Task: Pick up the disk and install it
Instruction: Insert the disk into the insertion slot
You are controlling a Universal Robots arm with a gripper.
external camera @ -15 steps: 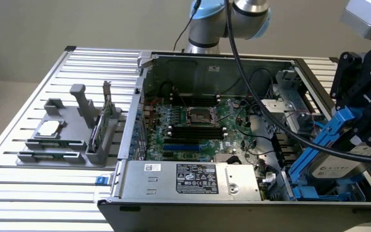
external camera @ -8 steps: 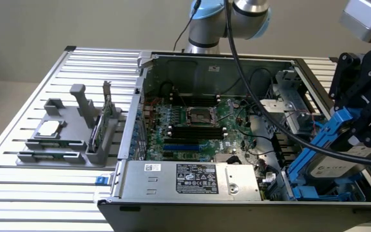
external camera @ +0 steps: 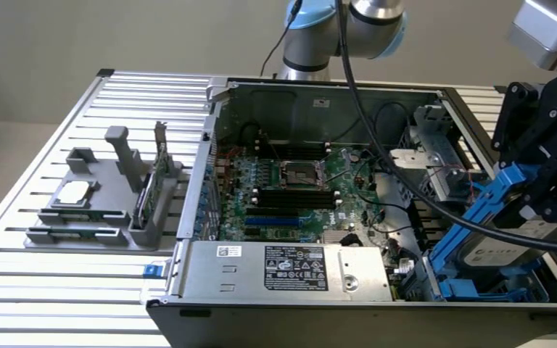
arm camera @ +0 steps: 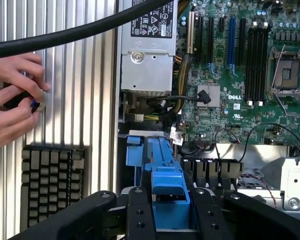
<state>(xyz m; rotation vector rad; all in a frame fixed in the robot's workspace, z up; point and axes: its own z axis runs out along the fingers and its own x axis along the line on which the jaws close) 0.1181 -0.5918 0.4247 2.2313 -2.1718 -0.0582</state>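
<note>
Hanging at the exterior view's right over the near corner of the open grey metal computer case [external camera: 336, 98], the black two-fingered tool [external camera: 550, 192] is clamped on the disk [external camera: 513, 250], a flat silver-grey metal hard drive with a white label framed by blue plastic carrier rails. In the wrist view the blue end of the carrier [arm camera: 166, 165] sits squeezed between the tool's [arm camera: 170, 212] two black fingers, so the grip looks firm. The relation that matters is tilt. The disk's long axis slopes steeply, its upper end up in the tool and its lower end dipping toward the blue-lined drive bay [external camera: 472, 293] at the case's near right corner, just right of the grey box-shaped power supply [external camera: 289, 267]. Whether that lower edge already touches the bay's guides I cannot tell, since rail and bay are the same blue and overlap. The green motherboard [external camera: 289, 188] lies to the left of the bay, well clear of the disk. Off the case, on the ribbed aluminium counter [external camera: 66, 290], a person's hands [arm camera: 12, 107] hold a small dark object beside a black keyboard [arm camera: 50, 177].
</note>
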